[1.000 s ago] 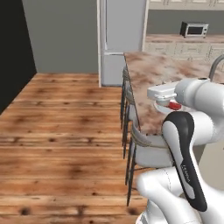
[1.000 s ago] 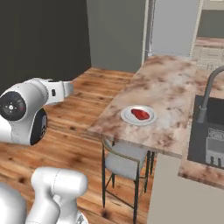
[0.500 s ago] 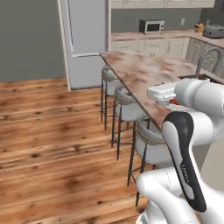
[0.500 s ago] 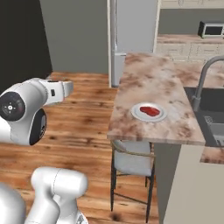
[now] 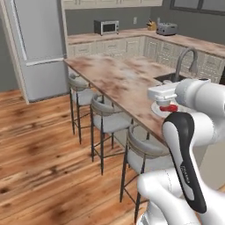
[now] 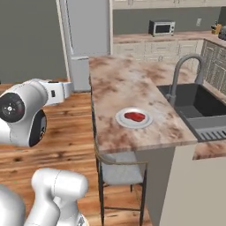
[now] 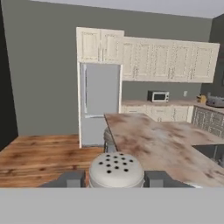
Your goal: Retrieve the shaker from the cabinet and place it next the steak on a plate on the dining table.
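In the hand view, the shaker shows its pale round cap with several holes, right in front of the camera. My gripper is shut on it, one dark fingertip on each side. The white plate with the red steak lies near the near end of the marble dining table. From the left base view my arm partly hides the plate and the steak. The table stretches ahead of the hand. The cabinet the shaker came from is out of view.
Three grey-cushioned stools stand along the table's left side. A sink with a curved faucet sits right of the plate. A grey fridge, shut wall cupboards and a microwave line the far wall. Wooden floor lies to the left.
The whole picture has shifted in both base views: the base has turned and driven, but the table and plate lie about as far off as before. The arm keeps its pose.
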